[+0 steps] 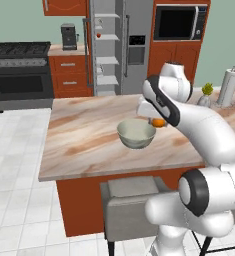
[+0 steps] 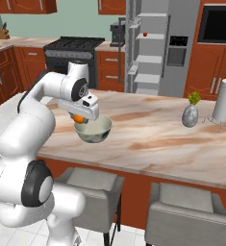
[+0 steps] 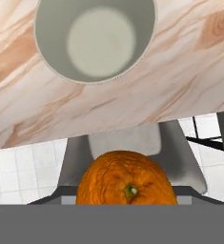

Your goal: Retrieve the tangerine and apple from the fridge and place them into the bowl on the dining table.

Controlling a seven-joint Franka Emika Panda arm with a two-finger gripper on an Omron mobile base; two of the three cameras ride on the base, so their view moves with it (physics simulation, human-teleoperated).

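My gripper (image 1: 157, 122) is shut on the tangerine (image 1: 159, 122), a bright orange ball that looms large at the bottom of the hand view (image 3: 125, 181). It hangs just off the near rim of the pale bowl (image 1: 136, 134), above the front edge of the dining table (image 1: 79, 135). From the right base view the tangerine (image 2: 79, 118) sits at the bowl's (image 2: 93, 130) left rim. The bowl (image 3: 95, 40) holds nothing inside. At the back, the fridge (image 1: 109, 45) stands with its left door open, and the red apple (image 1: 98, 35) rests on an upper shelf (image 2: 145, 34).
Grey stools (image 1: 131, 200) (image 2: 186, 206) are tucked under the table's near side. A vase with a small plant (image 2: 190, 114) and a paper towel holder (image 2: 225, 101) stand on the table's right part. A stove (image 1: 19, 70) and microwave (image 1: 180, 22) line the back wall.
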